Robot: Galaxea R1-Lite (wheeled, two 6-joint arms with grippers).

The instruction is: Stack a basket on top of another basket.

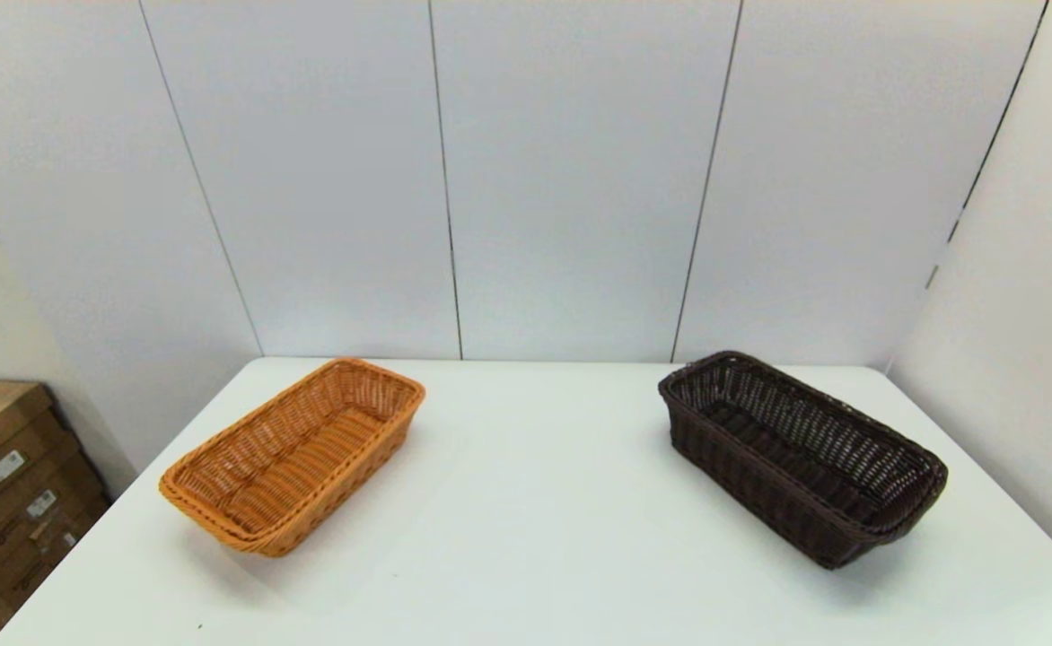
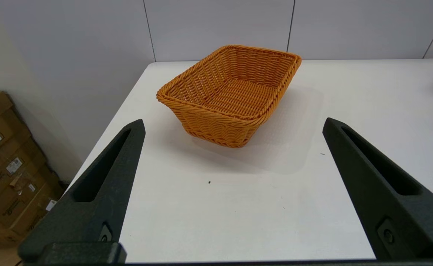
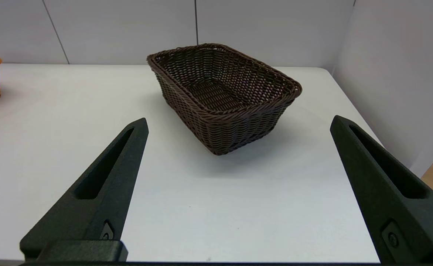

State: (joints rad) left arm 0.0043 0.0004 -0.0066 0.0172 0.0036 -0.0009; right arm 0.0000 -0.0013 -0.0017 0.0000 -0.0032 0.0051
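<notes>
White panels are backing the white worktop (image 1: pixel 526 502): the orange basket (image 1: pixel 297 453) is sitting left, the dark brown basket (image 1: pixel 800 453) well apart, right. Left pincer (image 2: pixel 233 123), fingers apart, is facing orange wicker. Right pincer (image 3: pixel 238 123), likewise spread, is facing the open-weave brown basket; both fingertips are clear of it.

Light: bright, even, diffuse | Shadows: soft, faint, beneath the orange basket (image 1: pixel 293 453) and the dark basket (image 1: pixel 800 453) on the table (image 1: pixel 535 538) | Glare: none | Focus: slightly soft throughout | Distortion: wall seams splayed toward head-view edges
</notes>
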